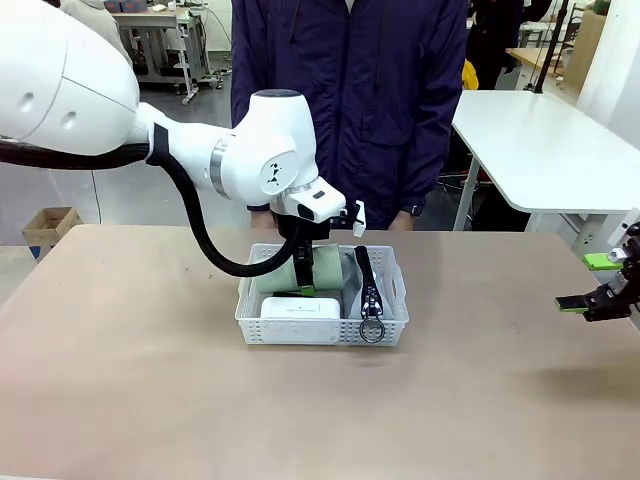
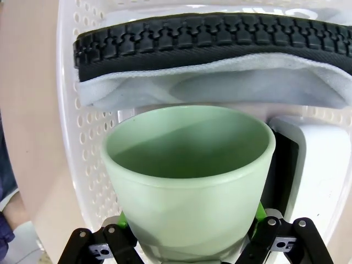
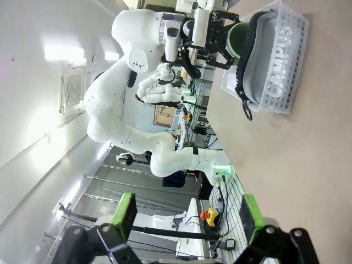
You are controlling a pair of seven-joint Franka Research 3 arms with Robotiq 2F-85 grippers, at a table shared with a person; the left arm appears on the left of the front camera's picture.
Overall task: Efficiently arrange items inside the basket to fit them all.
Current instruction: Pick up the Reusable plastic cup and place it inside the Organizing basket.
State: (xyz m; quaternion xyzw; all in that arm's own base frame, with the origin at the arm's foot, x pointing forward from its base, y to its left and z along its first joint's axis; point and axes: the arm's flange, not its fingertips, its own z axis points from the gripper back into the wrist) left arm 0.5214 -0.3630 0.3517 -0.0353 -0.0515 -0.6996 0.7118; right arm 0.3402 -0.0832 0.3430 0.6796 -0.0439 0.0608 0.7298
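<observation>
We see the basket centre frame; left gripper clamps the pale green cup inside it, beside the grey pouch and white box. Right gripper, right edge, spread wide, empty.

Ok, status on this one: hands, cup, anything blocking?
Left hand shut on green cup, inside basket. Right hand open, off to the side. Pouch and white box crowd the cup.

The left pincer grips the green cup inside the basket; the right pincer hangs open over the worktop.
</observation>
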